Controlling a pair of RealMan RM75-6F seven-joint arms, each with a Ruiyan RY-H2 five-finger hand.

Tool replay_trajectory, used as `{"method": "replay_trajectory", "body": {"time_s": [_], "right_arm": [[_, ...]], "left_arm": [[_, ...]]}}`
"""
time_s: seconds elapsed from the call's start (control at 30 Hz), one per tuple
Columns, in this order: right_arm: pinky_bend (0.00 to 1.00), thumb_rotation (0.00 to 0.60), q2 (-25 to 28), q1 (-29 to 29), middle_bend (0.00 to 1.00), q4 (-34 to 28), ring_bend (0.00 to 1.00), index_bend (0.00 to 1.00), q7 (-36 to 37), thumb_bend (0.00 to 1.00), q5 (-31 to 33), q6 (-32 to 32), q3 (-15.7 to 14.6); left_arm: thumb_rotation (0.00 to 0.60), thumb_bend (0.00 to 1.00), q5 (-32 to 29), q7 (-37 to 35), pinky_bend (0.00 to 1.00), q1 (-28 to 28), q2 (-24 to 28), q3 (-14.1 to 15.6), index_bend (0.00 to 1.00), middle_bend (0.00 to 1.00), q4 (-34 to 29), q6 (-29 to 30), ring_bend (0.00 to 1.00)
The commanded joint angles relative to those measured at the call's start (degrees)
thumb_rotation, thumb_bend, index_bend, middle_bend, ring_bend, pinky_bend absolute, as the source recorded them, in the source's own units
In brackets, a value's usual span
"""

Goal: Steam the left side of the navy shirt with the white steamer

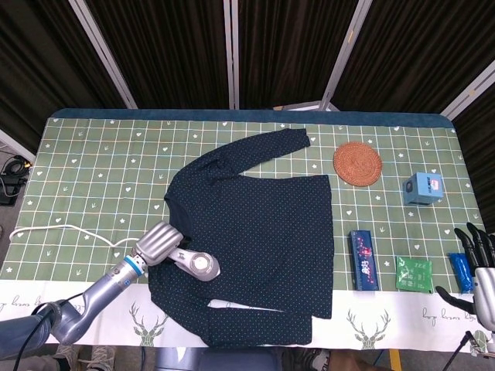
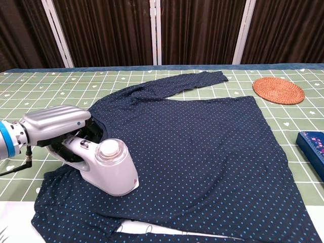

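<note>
The navy long-sleeved shirt with pale dots [image 1: 255, 232] lies spread flat on the green grid-patterned tablecloth [image 1: 93, 162], one sleeve stretching toward the far side. The left hand [image 2: 53, 121] grips the handle of the white plastic steamer [image 2: 109, 167], whose head rests on the near-left part of the shirt, close to its left edge. A white cord [image 1: 54, 230] trails off to the left across the cloth. Steaming looks under way on the correct side, though no vapour is visible, so whether steam is flowing cannot be told. The far-left shoulder and the sleeve beyond the steamer show soft wrinkles and likely remain to be covered. The right hand [image 1: 478, 270] sits at the near-right table edge, fingers spread and holding nothing, well apart from the shirt. Near it lie a dark blue carton [image 1: 362, 259], a green packet [image 1: 413, 274] and a light blue box [image 1: 422, 188]; a round woven orange mat [image 1: 357, 163] sits farther back.
</note>
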Motion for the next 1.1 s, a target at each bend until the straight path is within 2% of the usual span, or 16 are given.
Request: {"method": "replay_trajectory", "body": {"time_s": [0.03,0.67,1.1], "right_arm": [[0.00,0.600,0.0,0.0,0.00,0.0,0.00,0.00,0.0,0.00,0.0,0.0,0.0],[0.00,0.600,0.1,-0.1,0.00,0.1,0.00,0.00,0.4,0.00,0.0,0.2,0.1],[0.00,0.600,0.1,-0.2,0.00,0.0,0.00,0.00,0.3,0.00,-0.4,0.4,-0.1]], "left_arm": [[0.600,0.40,0.7,-0.5,1.00,0.1,-0.1,0.3,0.99,0.91,-0.3,0.4,0.82],[0.600,0.40,5.5,-0.8,1.00,-0.1,-0.5,2.7,0.99,0.91,-5.1,1.2,0.82],[0.600,0.40,4.3,-0.5,1.00,0.7,1.0,2.3,0.99,0.91,-3.5,1.5,0.82]]}}
